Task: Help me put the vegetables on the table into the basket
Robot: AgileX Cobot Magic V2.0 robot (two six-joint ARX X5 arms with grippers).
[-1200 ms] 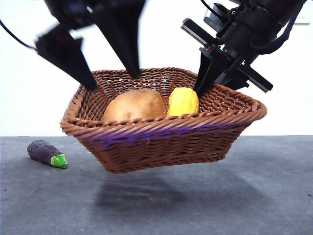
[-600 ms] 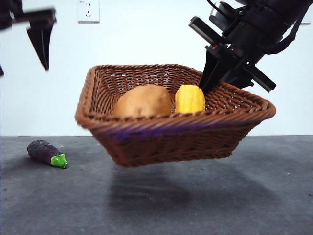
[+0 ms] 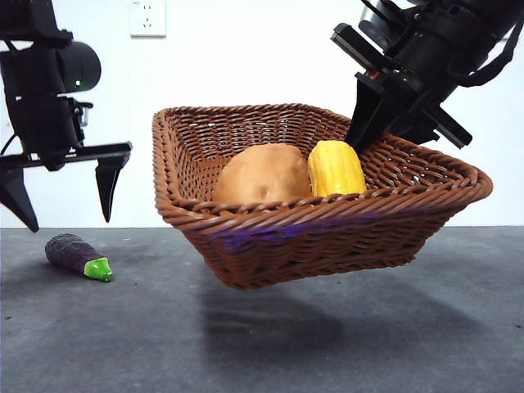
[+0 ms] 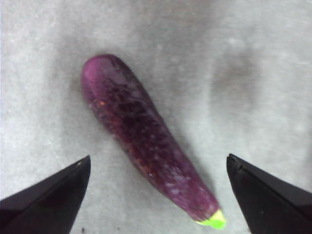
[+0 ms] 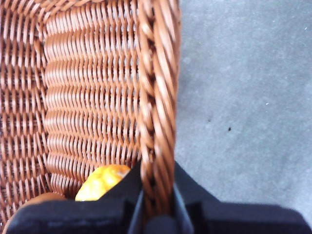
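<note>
1. My left claw (image 3: 61, 196) has swung out of the basket (image 3: 327, 237) — now wide open above the eggplant (image 3: 78, 256), far left on the surface (image 3: 409, 327).
2. My right claw (image 5: 156, 204) clamps the rim, basket airborne — potato (image 3: 262, 173) and corn (image 3: 336, 168) inside, eggplant left.

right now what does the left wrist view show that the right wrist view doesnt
Only the left wrist view shows the eggplant, lying on the table between the open jaws of the left tool, untouched.

Only the right wrist view shows the basket, its braided rim clamped in the right tool, with the corn cob inside and a sliver of the potato beside it.

Both show the speckled grey tabletop and the dark jaws of that arm's own tool.
</note>
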